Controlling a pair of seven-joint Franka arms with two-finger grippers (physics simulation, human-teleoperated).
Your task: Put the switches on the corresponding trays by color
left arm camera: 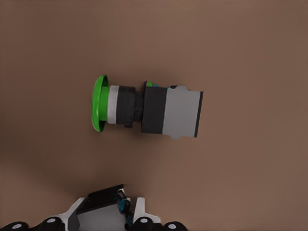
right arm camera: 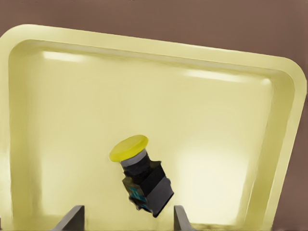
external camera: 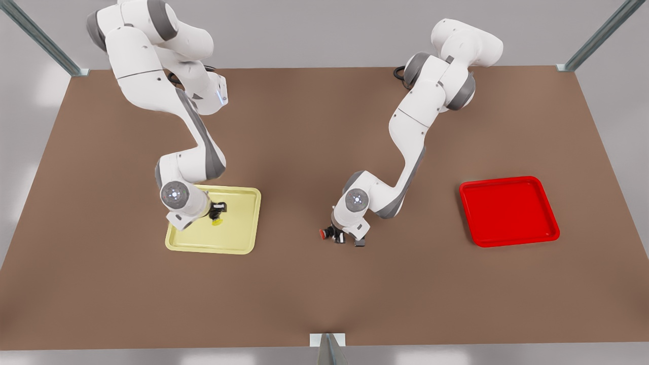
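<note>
No readable markings anywhere. Right tool point(right arm camera: 126, 216) hangs over the pale yellow tray point(right arm camera: 284, 144), fingers spread and released; yellow-cap switch point(right arm camera: 140, 175) lies tilted on the glossy tray floor, blocky black body, domed cap. Left tool point(external camera: 340, 238) is low over the matte brown counter point(external camera: 304, 284), grasping the red-cap switch point(external camera: 327, 233). Green-cap switch point(left arm camera: 144, 109) lies on its side nearby. Red tray point(external camera: 508, 211) sits well apart.

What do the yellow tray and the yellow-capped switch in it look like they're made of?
Yellow tray: probably moulded plastic, semi-gloss; soft highlights on its floor, rounded rim. Yellow-capped switch: apparently plastic; smooth matte yellow cap, dark blocky body, lying loose between the right gripper's open fingers.
</note>
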